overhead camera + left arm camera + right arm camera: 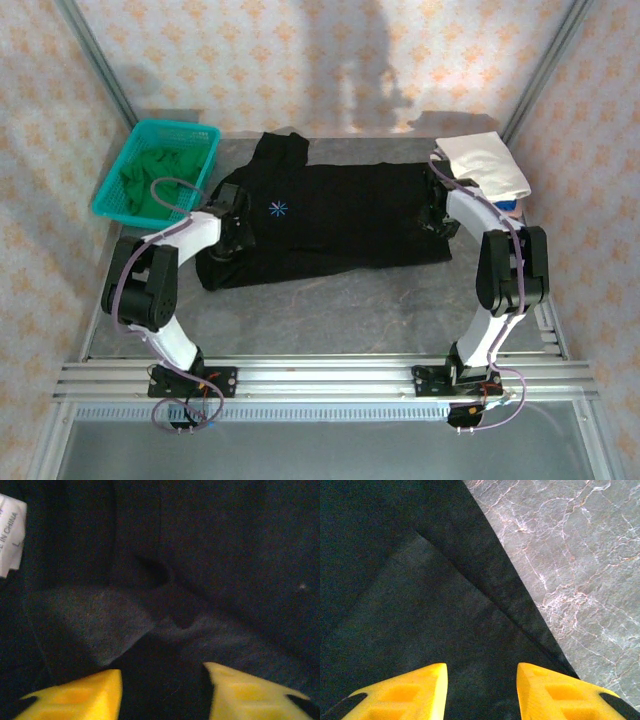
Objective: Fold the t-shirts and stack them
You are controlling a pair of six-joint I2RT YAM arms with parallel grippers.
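A large black t-shirt (340, 215) with a pale-blue starburst logo (279, 209) lies spread across the middle of the table. My left gripper (235, 236) is low over its left edge. In the left wrist view this gripper (162, 682) is open above rumpled black cloth (200, 555), with a white size label (10, 535) at the far left. My right gripper (437, 216) is at the shirt's right edge. The right wrist view has it (482, 677) open over flat black cloth (420, 605), holding nothing. A folded white t-shirt (487, 163) lies at the back right on a blue one (510, 206).
A teal mesh basket (130, 160) at the back left holds a green shirt (160, 180). Grey marbled tabletop (330, 320) lies bare in front of the black shirt and to its right (580, 555). Patterned walls and metal posts enclose the table.
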